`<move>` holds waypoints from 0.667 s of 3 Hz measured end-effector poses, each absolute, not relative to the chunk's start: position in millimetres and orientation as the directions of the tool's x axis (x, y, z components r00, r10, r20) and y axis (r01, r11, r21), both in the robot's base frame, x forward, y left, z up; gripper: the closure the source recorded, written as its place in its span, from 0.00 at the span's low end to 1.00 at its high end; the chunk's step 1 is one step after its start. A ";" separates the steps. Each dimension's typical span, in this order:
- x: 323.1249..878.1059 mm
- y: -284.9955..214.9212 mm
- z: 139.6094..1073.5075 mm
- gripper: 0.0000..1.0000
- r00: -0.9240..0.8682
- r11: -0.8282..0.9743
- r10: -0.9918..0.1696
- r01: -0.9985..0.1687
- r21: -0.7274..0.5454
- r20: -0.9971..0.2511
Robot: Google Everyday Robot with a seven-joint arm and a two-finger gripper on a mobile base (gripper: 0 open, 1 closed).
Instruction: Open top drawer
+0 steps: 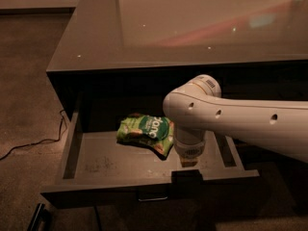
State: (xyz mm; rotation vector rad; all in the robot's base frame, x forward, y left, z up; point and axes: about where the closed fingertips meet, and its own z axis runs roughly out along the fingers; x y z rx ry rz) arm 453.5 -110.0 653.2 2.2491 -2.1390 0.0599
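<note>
1 top drawer (108,165) open; 1 green snack bag (146,129) inside; gripper (186,179) at front edge, state unclear

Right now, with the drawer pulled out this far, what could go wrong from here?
1. The gripper sits on the top drawer's front edge, to one side of the handle. Pulling off-centre might skew or jam the drawer.
2. The green snack bag lies right beside the arm's wrist. Moving the arm away could snag or drag it.
3. The drawer is already well out, so more pull may overextend it.
</note>
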 end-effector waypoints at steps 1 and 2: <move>453.5 -110.0 653.2 0.12 0.050 -0.050 -0.997 -0.999 0.000 0.054; 453.5 -110.1 653.2 0.00 0.050 -0.050 -0.997 -0.999 0.000 0.054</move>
